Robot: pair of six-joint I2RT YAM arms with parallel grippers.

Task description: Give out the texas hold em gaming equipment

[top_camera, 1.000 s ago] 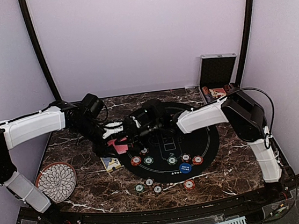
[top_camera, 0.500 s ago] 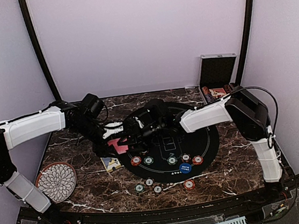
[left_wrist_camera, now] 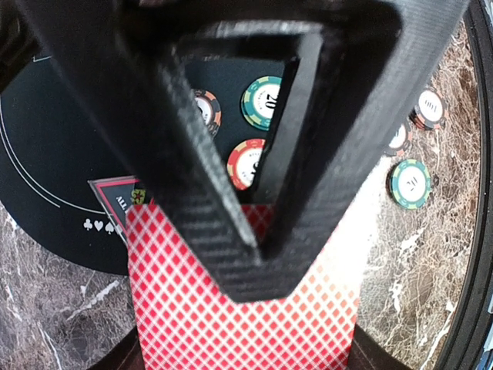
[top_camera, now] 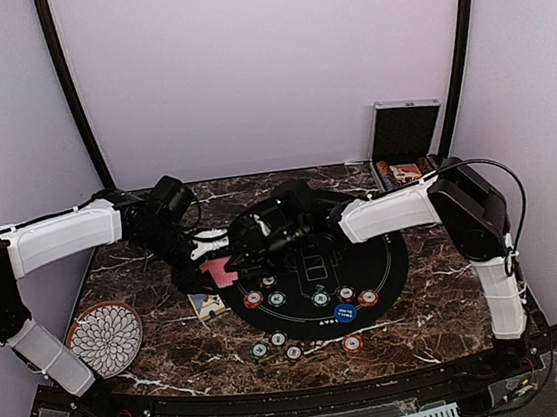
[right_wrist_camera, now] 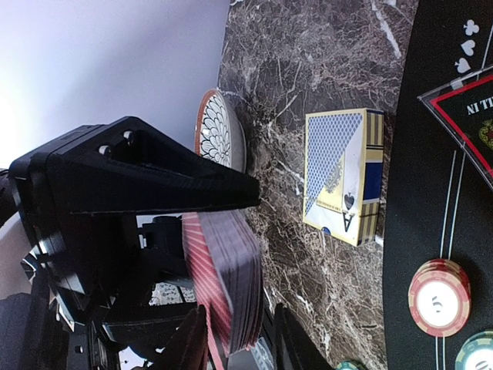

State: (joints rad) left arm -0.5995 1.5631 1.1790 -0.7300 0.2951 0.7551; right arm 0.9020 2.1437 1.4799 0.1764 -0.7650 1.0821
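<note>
Lavender walls close in a dark marble counter (top_camera: pixel 420 303), and the work sits left of its middle. Your left claw (top_camera: pixel 212 262) is pinching the deck of red-backed cards (left_wrist_camera: pixel 231 324) by its long sides, holding it off the counter just past the edge of the round black mat (top_camera: pixel 385 257). Your right claw (top_camera: pixel 246 252) meets it there, one finger tip resting on the top card; whether that claw is spread or pressed together you cannot tell from these views. The cards look thin, light and slick, so a single one should slide off easily but bend if pinched hard. Take it by a free short edge, and expect neighbours to drag along. Further out, poker chips (top_camera: pixel 277 298) and a blue disc (top_camera: pixel 345 313) lie on the mat, with more chips on the marble in front. A blue-and-gold card box (right_wrist_camera: pixel 339 173) lies beside the mat, a patterned plate (top_camera: pixel 105 337) near the left corner, an open case (top_camera: pixel 406 134) at the back right.
</note>
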